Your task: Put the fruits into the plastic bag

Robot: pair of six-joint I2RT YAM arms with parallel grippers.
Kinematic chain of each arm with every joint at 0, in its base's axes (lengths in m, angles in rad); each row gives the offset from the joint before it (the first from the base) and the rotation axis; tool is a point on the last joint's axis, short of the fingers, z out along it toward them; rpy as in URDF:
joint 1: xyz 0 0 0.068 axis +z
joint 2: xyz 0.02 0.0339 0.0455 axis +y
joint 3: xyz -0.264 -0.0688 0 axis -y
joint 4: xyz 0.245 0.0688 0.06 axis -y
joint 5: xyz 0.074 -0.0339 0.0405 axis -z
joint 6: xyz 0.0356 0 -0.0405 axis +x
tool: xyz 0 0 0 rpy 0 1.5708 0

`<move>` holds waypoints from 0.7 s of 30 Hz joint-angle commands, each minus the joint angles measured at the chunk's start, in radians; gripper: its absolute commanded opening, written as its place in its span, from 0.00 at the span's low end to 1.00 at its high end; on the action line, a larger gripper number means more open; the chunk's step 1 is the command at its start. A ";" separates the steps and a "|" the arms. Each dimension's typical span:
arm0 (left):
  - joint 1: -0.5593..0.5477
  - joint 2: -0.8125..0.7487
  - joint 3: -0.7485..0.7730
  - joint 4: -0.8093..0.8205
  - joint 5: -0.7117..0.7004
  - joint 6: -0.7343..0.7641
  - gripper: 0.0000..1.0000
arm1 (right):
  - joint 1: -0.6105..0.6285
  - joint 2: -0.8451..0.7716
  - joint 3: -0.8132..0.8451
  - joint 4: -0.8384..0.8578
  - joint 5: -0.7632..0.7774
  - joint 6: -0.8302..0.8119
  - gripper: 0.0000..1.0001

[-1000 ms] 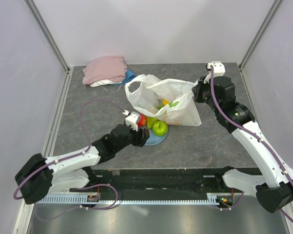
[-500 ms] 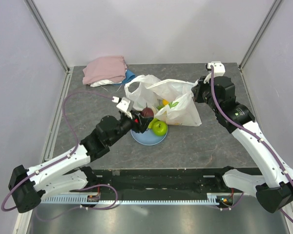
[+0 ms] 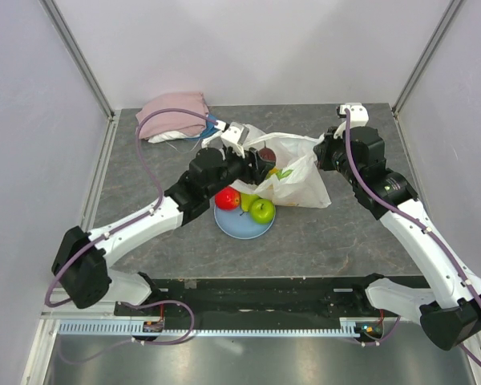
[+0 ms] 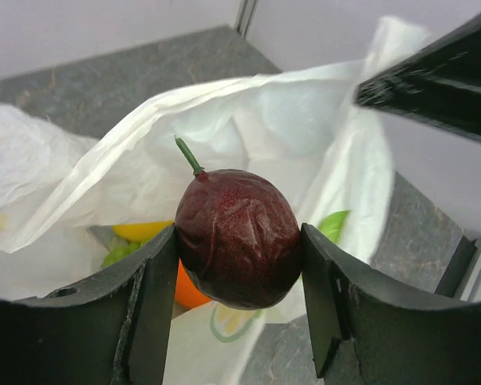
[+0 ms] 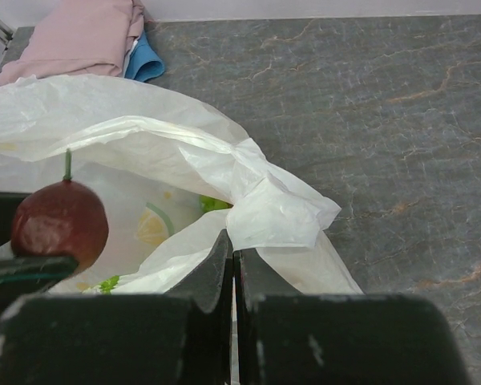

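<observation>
My left gripper (image 3: 260,163) is shut on the small dark brown-red fruit (image 4: 237,237), held over the open mouth of the white plastic bag (image 3: 293,172); the fruit also shows in the right wrist view (image 5: 60,224). Inside the bag lie a yellow fruit (image 4: 142,231), an orange (image 4: 188,290) and green grapes (image 4: 120,253). My right gripper (image 5: 234,261) is shut on the bag's edge (image 5: 276,220) and holds it up. A red apple (image 3: 228,198), a yellow-green pear (image 3: 248,200) and a green apple (image 3: 262,210) sit on the light-blue plate (image 3: 240,225).
A folded pink cloth (image 3: 173,114) over a blue item (image 3: 212,125) lies at the back left of the dark stone table. The enclosure walls stand close on both sides.
My left arm has lifted the dark fruit from the plate and carried it back and to the right, over the bag's mouth. The right arm has held still.
</observation>
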 commanded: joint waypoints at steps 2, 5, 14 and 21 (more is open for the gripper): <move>0.079 0.059 0.040 0.086 0.117 -0.104 0.55 | 0.000 -0.018 -0.005 0.010 -0.009 0.012 0.00; 0.079 0.124 0.065 0.090 0.129 -0.109 0.55 | -0.003 -0.009 0.005 0.010 -0.018 0.016 0.00; 0.079 0.377 0.195 0.004 0.169 -0.067 0.55 | -0.001 0.001 0.002 0.008 -0.015 0.016 0.00; 0.077 0.497 0.203 -0.008 0.194 -0.063 0.57 | -0.003 0.011 0.005 0.010 -0.010 0.013 0.00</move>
